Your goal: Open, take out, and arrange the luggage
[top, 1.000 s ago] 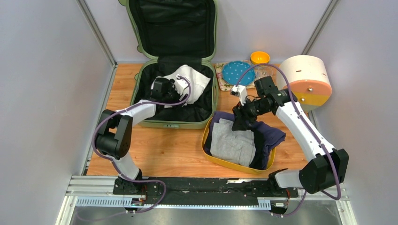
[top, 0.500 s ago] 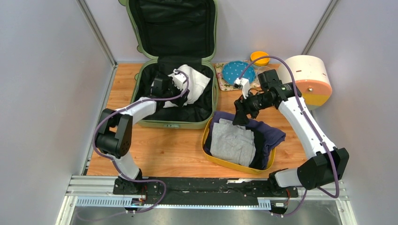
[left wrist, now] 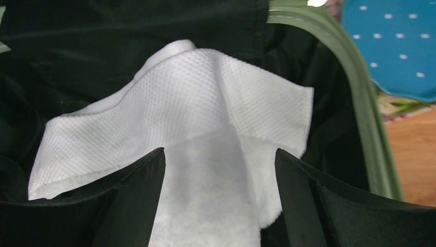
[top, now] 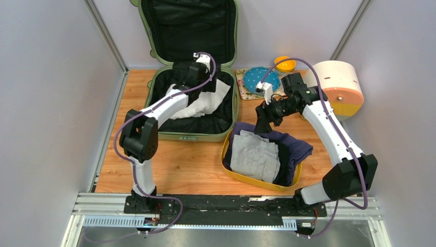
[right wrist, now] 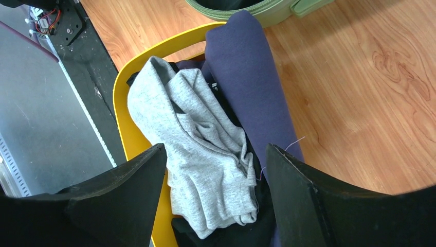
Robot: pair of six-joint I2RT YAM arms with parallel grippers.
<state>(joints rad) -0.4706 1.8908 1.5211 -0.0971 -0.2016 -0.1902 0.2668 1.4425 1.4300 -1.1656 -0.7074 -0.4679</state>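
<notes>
Top view: the left gripper (top: pixel 198 80) hovers over the far end of the luggage (top: pixel 216 137). The luggage lies open at the table's 11 o'clock, its lid leaning on the back wall, with black lining showing and a white cloth (top: pixel 208 100) inside. The right gripper (top: pixel 261 121) hangs above the 12 o'clock edge of the yellow tray (top: pixel 224 149). The table (top: pixel 180 164) is wooden and the walls are grey.

Left wrist: the fingers (left wrist: pixel 136 200) are spread wide and hold nothing, with the cloth below them.

Right wrist: the fingers (right wrist: pixel 128 200) are wide and empty above a grey garment (right wrist: pixel 200 154).

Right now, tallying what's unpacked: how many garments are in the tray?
3: grey one on top, navy one on the right, black one between them. More may lie hidden underneath.
</notes>
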